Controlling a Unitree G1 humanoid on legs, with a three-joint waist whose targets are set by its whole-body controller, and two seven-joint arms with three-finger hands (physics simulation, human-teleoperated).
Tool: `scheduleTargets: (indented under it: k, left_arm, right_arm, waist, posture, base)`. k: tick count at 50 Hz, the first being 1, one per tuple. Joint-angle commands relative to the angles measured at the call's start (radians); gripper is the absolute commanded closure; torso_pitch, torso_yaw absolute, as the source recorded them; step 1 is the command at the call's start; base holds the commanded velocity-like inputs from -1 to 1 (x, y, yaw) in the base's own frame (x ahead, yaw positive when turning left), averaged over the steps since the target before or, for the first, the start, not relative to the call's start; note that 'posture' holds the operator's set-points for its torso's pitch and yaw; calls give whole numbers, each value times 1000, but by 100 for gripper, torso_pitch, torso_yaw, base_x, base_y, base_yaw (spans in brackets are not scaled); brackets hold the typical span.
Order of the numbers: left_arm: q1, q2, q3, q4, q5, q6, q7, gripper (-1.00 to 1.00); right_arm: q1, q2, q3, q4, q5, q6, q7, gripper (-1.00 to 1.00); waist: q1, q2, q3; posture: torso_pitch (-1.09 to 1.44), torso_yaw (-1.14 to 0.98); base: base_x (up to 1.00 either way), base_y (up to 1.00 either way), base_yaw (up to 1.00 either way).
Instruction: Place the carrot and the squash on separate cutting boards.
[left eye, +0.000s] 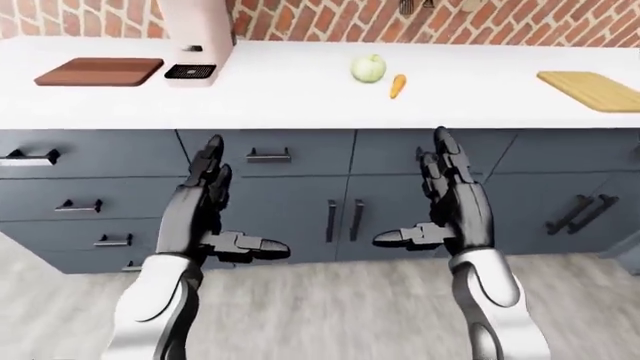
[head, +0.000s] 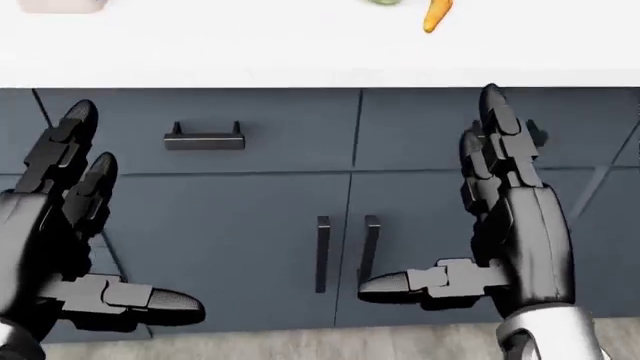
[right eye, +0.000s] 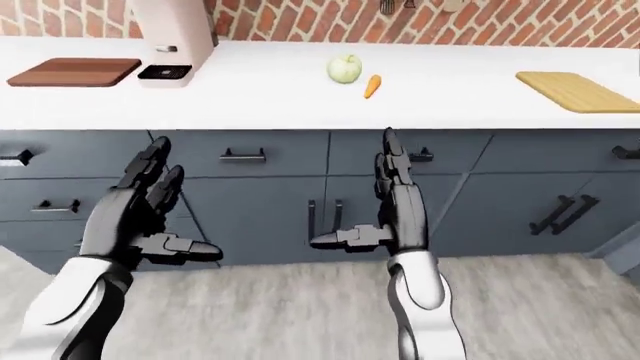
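In the head view the top edge crops the squash (head: 383, 2).

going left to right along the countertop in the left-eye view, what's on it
dark wooden cutting board → pale pink appliance → green squash → carrot → light wooden cutting board
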Motion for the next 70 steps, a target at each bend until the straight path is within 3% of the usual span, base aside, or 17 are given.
scheduleTargets:
  k: [1,4,8,9,17,21,24,25,30,33,35,36,41,45,58,61,70]
  left_arm:
    - [-31,1,-11,-52,-10,-32,-4,-100]
    - [-33,2,-15,-59,-8,-26,-2,-100]
    - [-34,1,-24,-54,-3,-29,0,-100]
    - [-35,0,-24,-55,-3,-27,0,-100]
    - [-30,0,-21,-66,-2,-21,-4,-100]
    - [-26,-2,-32,-64,7,-26,-7,-100]
    - [-25,-3,-30,-73,8,-20,-10,-100]
    - [-29,-3,-27,-80,6,-11,-10,-100]
    - [-46,0,-20,-101,-2,16,-8,-100]
    - [-68,6,-11,-132,-11,61,-4,-100]
    - [-90,13,-5,-153,-18,99,0,-100]
    - [-101,15,0,-156,-23,106,1,-100]
    - [-97,18,-4,-162,-29,107,7,-100]
    - [-90,17,-2,-151,-32,92,7,-100]
    - [-78,20,1,-150,-39,82,11,-100]
    - [-75,19,-4,-143,-36,73,11,-100]
    - [-81,19,1,-157,-38,90,10,-100]
  right_arm:
    - [-15,-9,-27,-47,-9,-18,-8,-100]
    - [-12,-17,-21,-48,-46,-11,-12,-100]
    - [-17,-17,-32,-49,-53,-2,-4,-100]
    - [-17,-16,-33,-55,-56,3,-3,-100]
    - [-19,-14,-38,-55,-60,0,1,-100]
    - [-25,-22,-33,-60,-102,11,2,-100]
    - [-23,-17,-34,-65,-101,11,5,-100]
    - [-22,-16,-35,-64,-102,10,5,-100]
    - [-21,-15,-34,-87,-99,14,12,-100]
    - [-28,-19,-41,-119,-96,47,16,-100]
    - [-41,-25,-56,-154,-85,80,20,-100]
    - [-53,-30,-64,-192,-81,118,19,-100]
    - [-54,-33,-62,-203,-81,123,18,-100]
    - [-49,-32,-59,-204,-85,116,19,-100]
    - [-40,-29,-60,-207,-82,108,21,-100]
    - [-39,-29,-59,-214,-83,112,20,-100]
    - [-44,-32,-63,-221,-87,119,21,-100]
  waist:
    - [-8,6,-4]
    - [4,-20,28]
    - [10,-100,-20]
    - [-1,-43,27]
    - [-22,3,-36]
    - [-28,73,-62]
    - [-21,78,19]
    - [-8,83,-15]
    - [-24,91,-31]
    - [-24,36,-13]
    - [-37,-57,-33]
    - [-23,-6,-19]
    - [-50,19,-20]
    - [-31,133,-36]
    - [-3,65,-51]
    - [-3,-75,-34]
    - [-33,40,-48]
  posture:
    - [0,0]
    - [0,0]
    - [0,0]
    - [0,0]
    - [0,0]
    - [0,0]
    - [0,0]
    - [0,0]
    - [0,0]
    - [0,0]
    - [0,0]
    - [0,0]
    - [0,0]
    - [0,0]
    - [0,0]
    - [0,0]
    - [0,0]
  base:
    - [58,0,0]
    - [79,0,0]
    - [86,0,0]
    - [86,0,0]
    - [86,0,0]
    - [87,0,0]
    - [87,0,0]
    - [87,0,0]
    - [46,0,0]
    - [0,0,0]
    - [0,0,0]
    - [0,0,0]
    - [0,-24,0]
    - [0,-32,0]
    - [0,-48,0]
    - [0,-3,0]
    - [2,0,0]
